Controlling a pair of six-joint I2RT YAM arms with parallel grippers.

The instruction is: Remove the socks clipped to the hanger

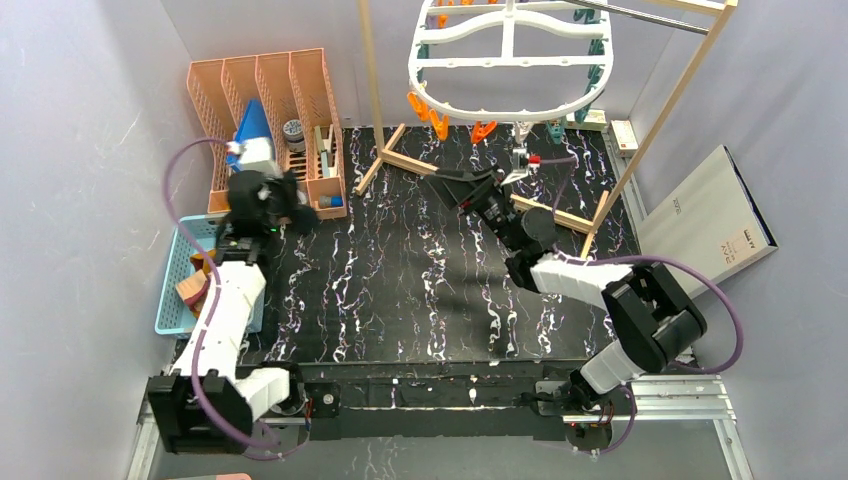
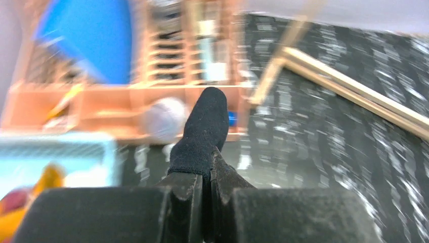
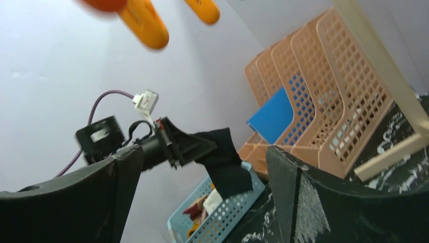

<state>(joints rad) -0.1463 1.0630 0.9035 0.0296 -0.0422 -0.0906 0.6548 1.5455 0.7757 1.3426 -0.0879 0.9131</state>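
Left wrist: left claw gripped a sock; right claw gaped empty.
Best dropped with the basket directly below.

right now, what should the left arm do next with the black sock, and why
Probably swing a little toward its own left, over the light blue basket, before opening. The left gripper is shut on the black sock, which seems to hang beside the basket's edge rather than over it. The basket already holds what look like other socks.
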